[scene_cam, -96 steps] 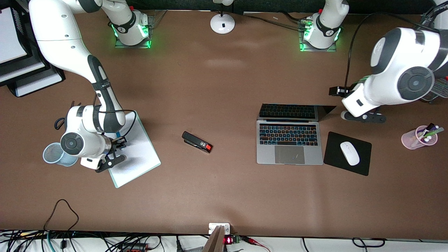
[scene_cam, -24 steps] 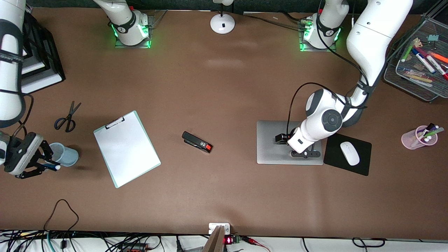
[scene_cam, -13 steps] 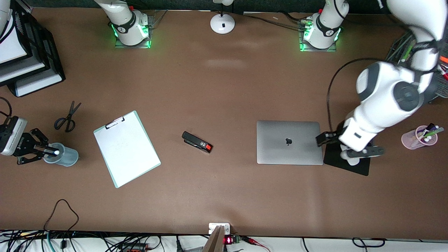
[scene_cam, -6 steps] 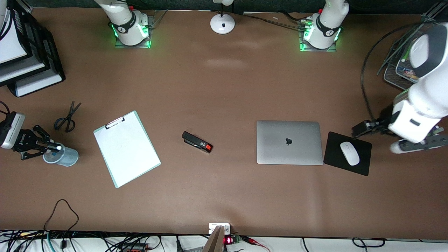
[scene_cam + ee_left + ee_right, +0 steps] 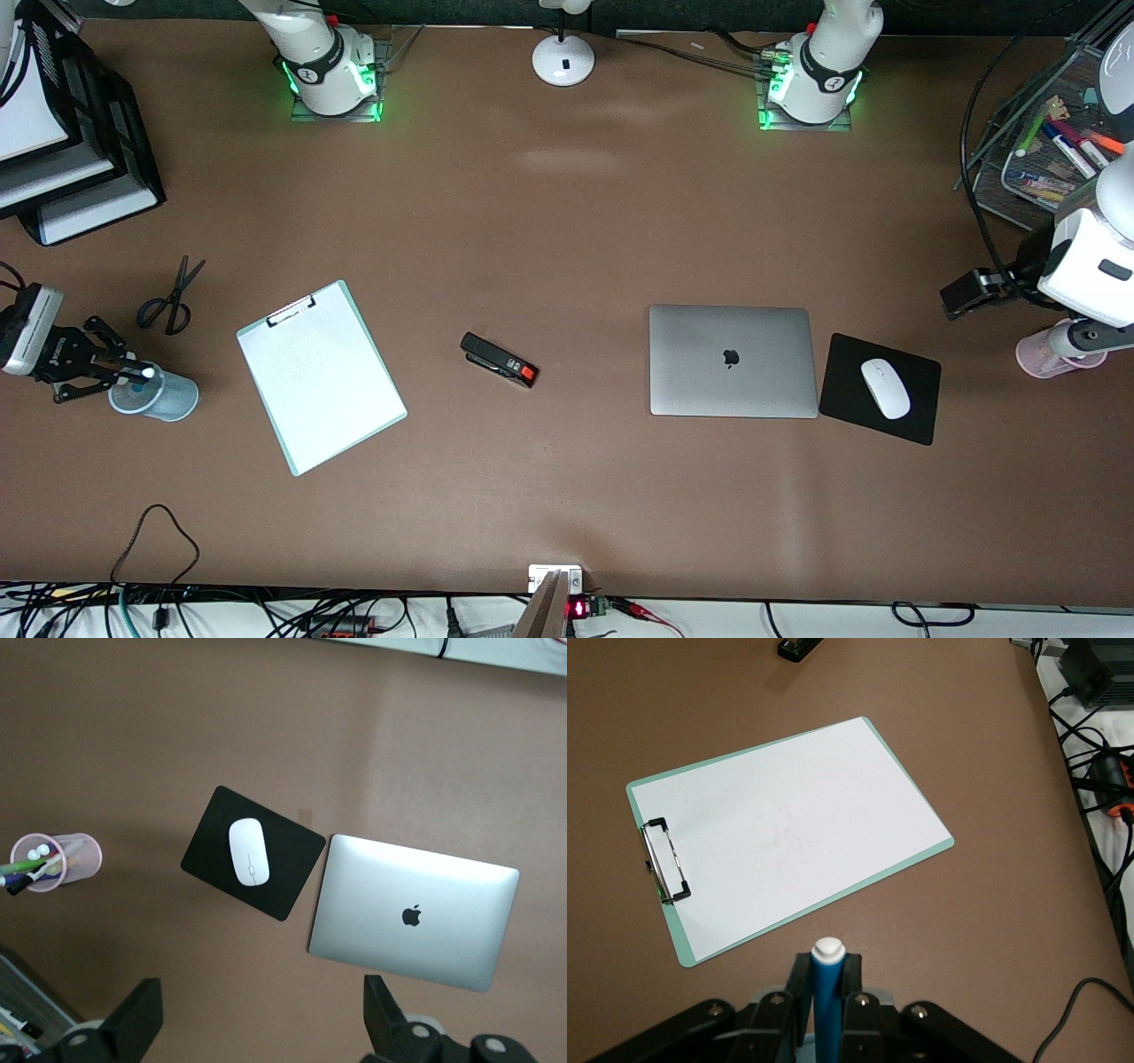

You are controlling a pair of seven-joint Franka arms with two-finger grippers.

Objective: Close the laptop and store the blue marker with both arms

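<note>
The laptop (image 5: 732,361) lay flat on the table with its lid fully down, apple logo uppermost, just beside the black mouse pad (image 5: 912,420) that carried the white mouse (image 5: 885,388); this half of the task appeared complete. The left gripper (image 5: 257,1028) hung high over the left arm's end of the table, off to one side of the pink pen cup (image 5: 1036,359), its fingers spread wide and holding nothing; the laptop sat well apart from it, toward the table's middle; this arm was drawing back. The right gripper (image 5: 102,370) stood over the rim of the pale blue cup (image 5: 159,400) at the right arm's end of the table, clenched on the blue marker (image 5: 827,997), which stood upright between its fingers with the white end up; the clipboard (image 5: 321,376) lay near, toward the middle. What seemed left: release of the marker, so that it dropped into the cup directly beneath the gripper; whether its lower end had already entered the cup could not be told.
</note>
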